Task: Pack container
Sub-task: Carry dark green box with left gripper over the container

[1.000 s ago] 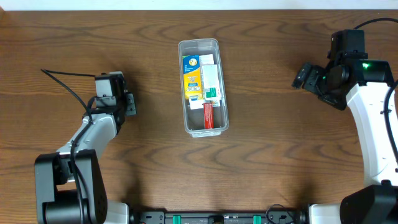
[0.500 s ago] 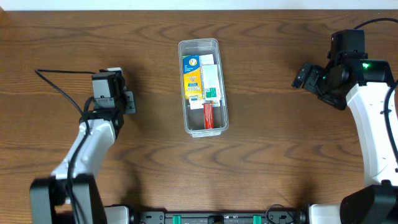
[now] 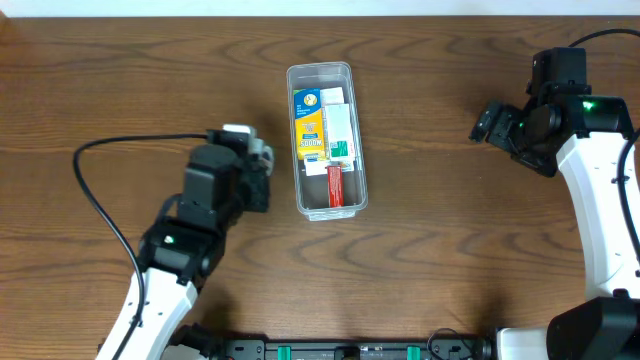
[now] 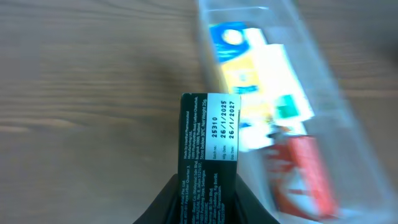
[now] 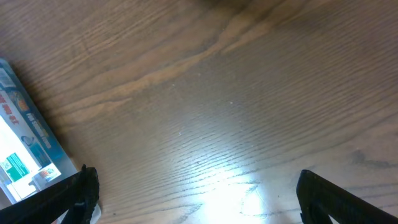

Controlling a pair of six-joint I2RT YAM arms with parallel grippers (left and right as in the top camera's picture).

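The left gripper (image 3: 258,168) is clamped on a dark green box (image 4: 208,143) with a white date label. The carton sticks out past its fingers (image 4: 158,205). Just ahead of that hand, near but apart from it, the container (image 3: 291,140) lies on the wooden table (image 3: 450,250), blurred in the left wrist view. Inside it lie a yellow box (image 3: 310,125), a white box (image 3: 341,124) and a red box (image 3: 335,187). The right gripper (image 3: 490,122) hangs over bare wood, jaws spread wide with nothing between them, the container well apart to its left.
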